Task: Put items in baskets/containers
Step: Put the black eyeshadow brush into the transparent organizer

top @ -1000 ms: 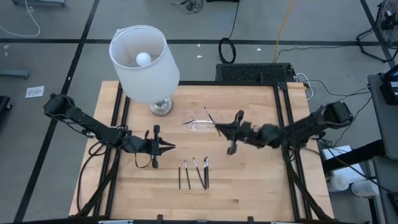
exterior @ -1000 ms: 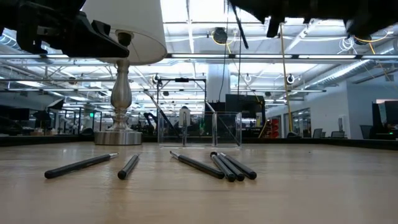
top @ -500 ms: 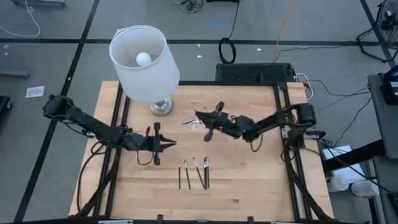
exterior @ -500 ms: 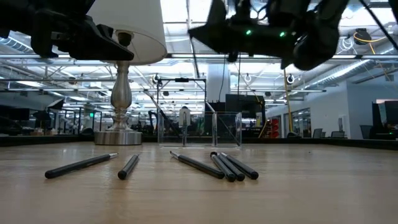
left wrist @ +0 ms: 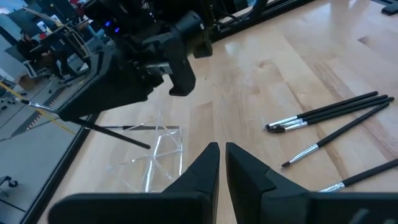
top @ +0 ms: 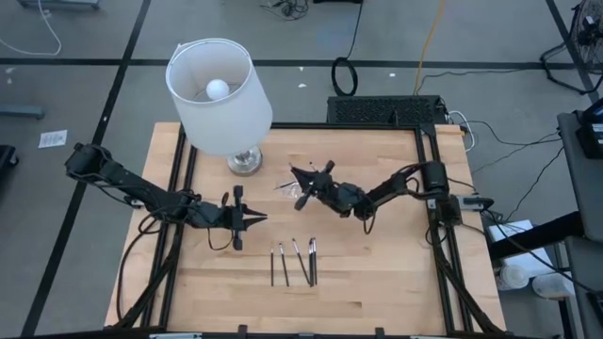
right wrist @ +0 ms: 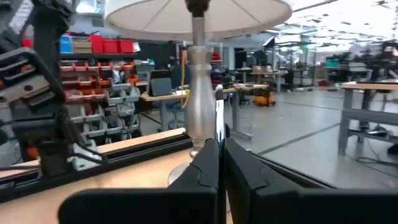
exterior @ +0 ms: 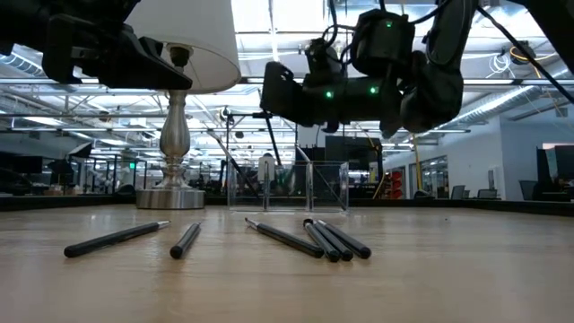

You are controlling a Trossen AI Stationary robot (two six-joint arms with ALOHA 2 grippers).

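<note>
Since a moment ago, my right tool (top: 303,182) has swung left over the clear tray (top: 300,192), clenched on a stick (top: 300,199). From table height, six sticks (exterior: 309,240) lie near. My left tool (left wrist: 217,163) sits pinched shut, left of them.

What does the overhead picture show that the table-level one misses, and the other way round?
Only the overhead view shows inside the white lampshade to its bulb, and the left tool hovering beside the sticks. Only the table-level view shows the clear tray standing plainly, with one thin stick angling down into it below the right tool, plus the room behind. Both show the lamp base and dark sticks lying on the wooden table.
</note>
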